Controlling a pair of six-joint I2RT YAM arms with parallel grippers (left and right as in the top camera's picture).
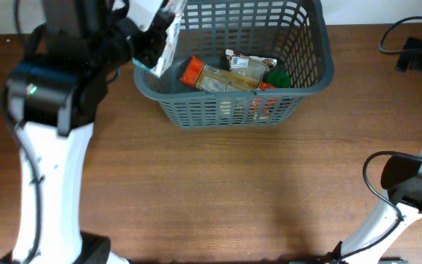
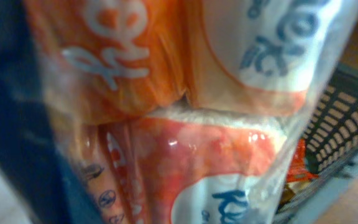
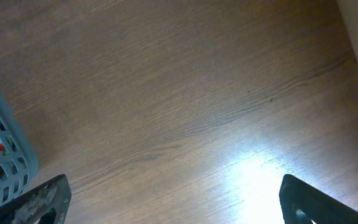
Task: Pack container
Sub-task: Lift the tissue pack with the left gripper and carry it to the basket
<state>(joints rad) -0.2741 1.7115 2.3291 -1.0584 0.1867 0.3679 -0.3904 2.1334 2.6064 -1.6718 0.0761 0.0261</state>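
The packing looks to me well under way but not finished. The container (image 1: 240, 110) stands at the far side of the counter (image 1: 218, 191), and already in it are an orange packet (image 1: 193, 71), a tan packet (image 1: 229, 78) and something green (image 1: 278, 77). The left tool (image 1: 151, 33) is at the container's left rim, grasping a clear-wrapped orange-and-white pack (image 1: 168, 40). Its fingers are buried behind the wrap, so the grip is my reading. That pack is not yet lying inside. The right tool (image 3: 176, 211) hangs released, fingers wide apart, over bare wood to the right of the container. I see no loose groceries on the counter, so this may be the last item. The counter is brown wood grain with a bright glare patch. The right tool and its cables hang over the counter's far right side, and something pale lies beyond.
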